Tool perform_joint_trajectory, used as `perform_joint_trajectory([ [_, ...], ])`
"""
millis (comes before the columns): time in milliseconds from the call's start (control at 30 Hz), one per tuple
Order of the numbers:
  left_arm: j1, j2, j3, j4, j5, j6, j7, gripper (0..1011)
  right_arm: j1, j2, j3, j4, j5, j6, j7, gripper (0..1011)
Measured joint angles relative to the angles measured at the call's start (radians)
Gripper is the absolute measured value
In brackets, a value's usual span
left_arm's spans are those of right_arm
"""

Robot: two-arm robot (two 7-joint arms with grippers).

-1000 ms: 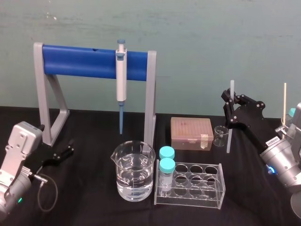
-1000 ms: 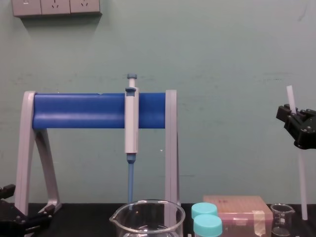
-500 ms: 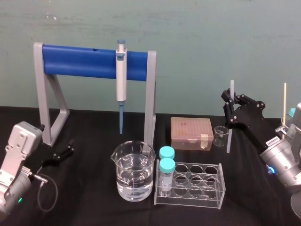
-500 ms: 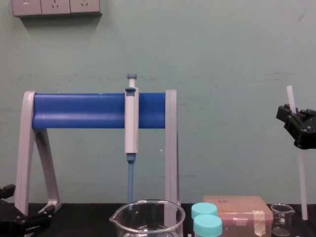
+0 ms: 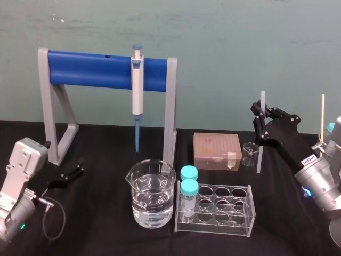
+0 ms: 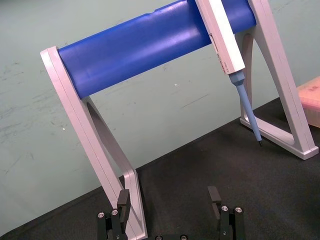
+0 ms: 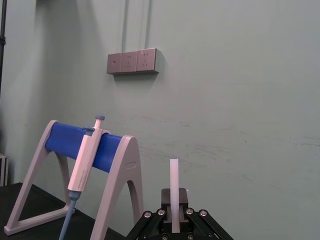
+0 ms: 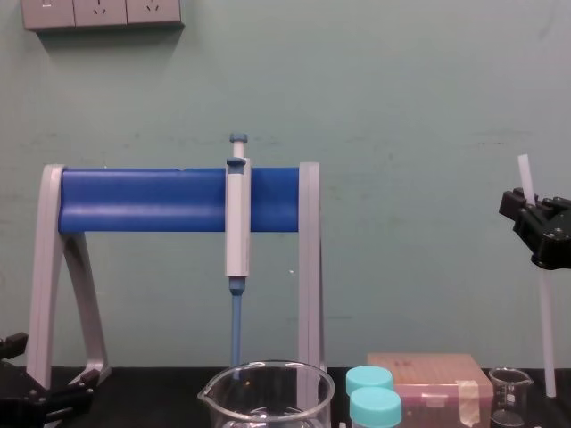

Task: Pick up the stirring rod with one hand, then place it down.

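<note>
Two arms flank a black worktop (image 5: pixel 106 229) in the head view. On the right, the black, blocky right gripper (image 5: pixel 260 119) sits above the worktop, its jaws pinching a long, thin, translucent white stirring rod (image 5: pixel 259 157) near the rod's upper end. The rod hangs almost upright. Its lower end is just beside a small glass beaker (image 5: pixel 249 153), on the side away from a pinkish-brown box (image 5: pixel 217 151); whether the tip touches the worktop cannot be told. On the left, the black left gripper (image 5: pixel 79 166) sits low with its jaws spread, near the foot of a grey stand with a thick blue crossbar (image 5: pixel 90 69). A white pipette with a blue tip (image 5: pixel 137 96) hangs from the crossbar. In front stand a large glass beaker of clear liquid (image 5: pixel 151 194) and a clear plastic tube rack (image 5: pixel 224 210) holding two vials with teal caps (image 5: pixel 188 188).

From the left wrist, the left gripper (image 6: pixel 169 200) has its jaws wide apart with nothing between them. It is low over the worktop (image 6: pixel 210 165) and faces the stand (image 6: pixel 150 45) and the pipette (image 6: pixel 225 35).

From the right wrist, the stirring rod (image 7: pixel 174 175) stands straight up out of the right gripper (image 7: pixel 174 212), whose jaws are clamped on it. The stand (image 7: pixel 65 142) and pipette (image 7: pixel 85 165) are farther off, and grey wall sockets (image 7: pixel 132 61) are behind.

From the chest, the right gripper (image 8: pixel 535 223) is high at the right edge. A short length of the stirring rod (image 8: pixel 547 330) shows above it, and a long length drops below, ending just beside the small beaker (image 8: pixel 509 397). The left gripper (image 8: pixel 62 397) is in the lower left corner by the stand's foot.
</note>
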Motion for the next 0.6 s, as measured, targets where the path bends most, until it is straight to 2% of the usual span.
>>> perform_joint_trajectory([
  [600, 0.000, 0.000, 0.000, 0.000, 0.000, 0.000, 0.000, 1000, 0.000, 0.000, 0.000, 0.000, 0.000, 0.000, 0.000, 70],
])
